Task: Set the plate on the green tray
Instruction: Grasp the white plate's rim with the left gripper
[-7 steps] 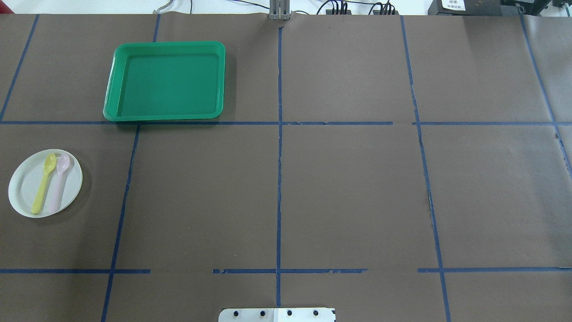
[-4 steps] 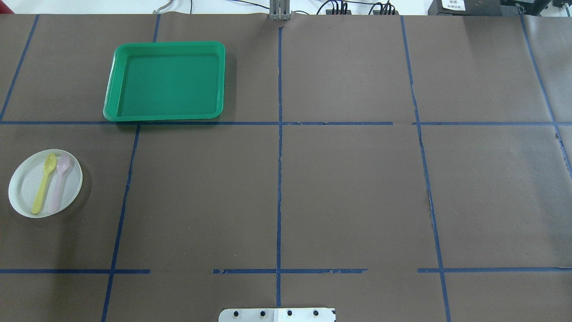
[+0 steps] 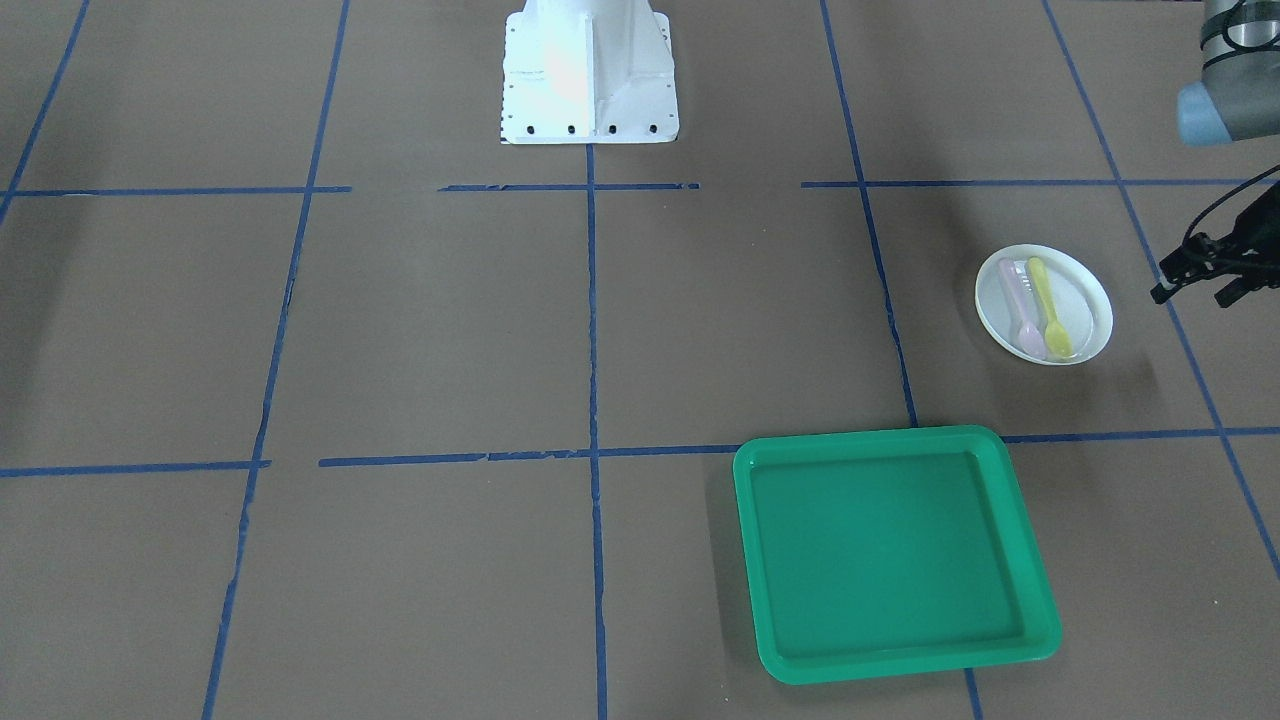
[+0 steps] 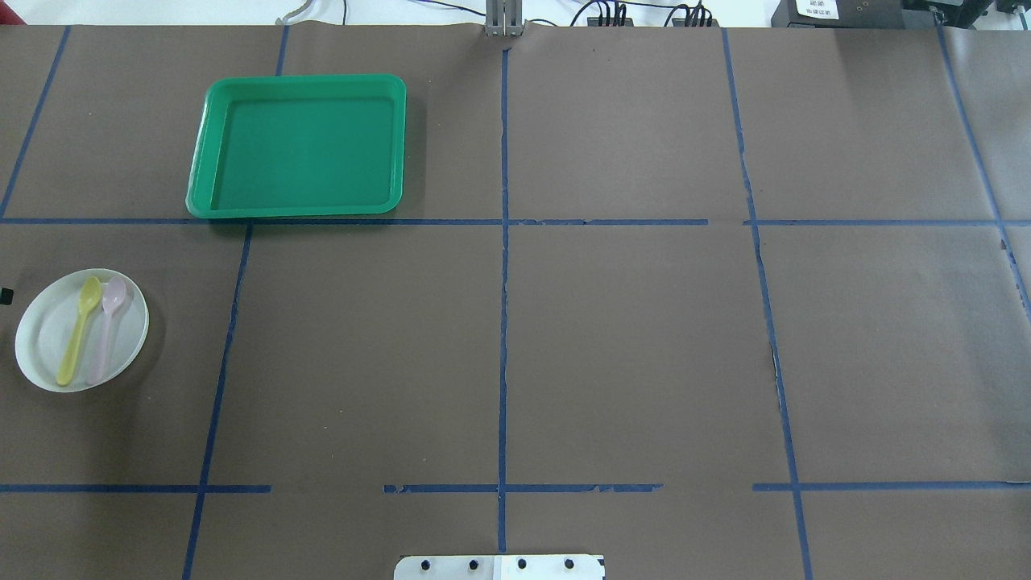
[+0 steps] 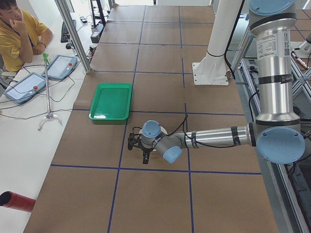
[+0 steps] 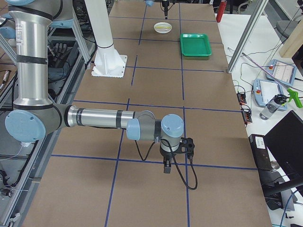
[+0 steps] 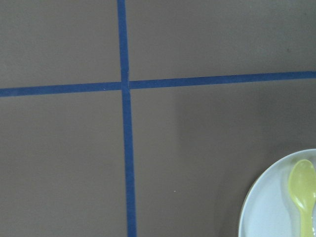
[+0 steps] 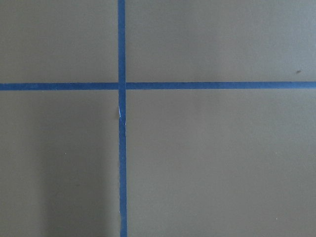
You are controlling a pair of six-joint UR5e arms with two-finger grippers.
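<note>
Two loose spoons ride on the plate [image 4: 40, 342] I have to move.

The plate sits on the table [image 4: 612, 338] at the robot's left side, well apart from the green tray [image 4: 298, 79], which lies farther out from the base. I judge the plate light, stiff and smooth, probably plastic, with only a shallow raised rim to pinch. I would take the rim on the side nearest the left gripper [image 3: 1192, 290] and keep it level, since the yellow spoon [image 4: 79, 330] and pink spoon [image 4: 105, 330] could slide off. The left gripper hovers beside the plate, its fingers apparently spread and empty. The right gripper [image 6: 177, 151] is open and empty.
</note>
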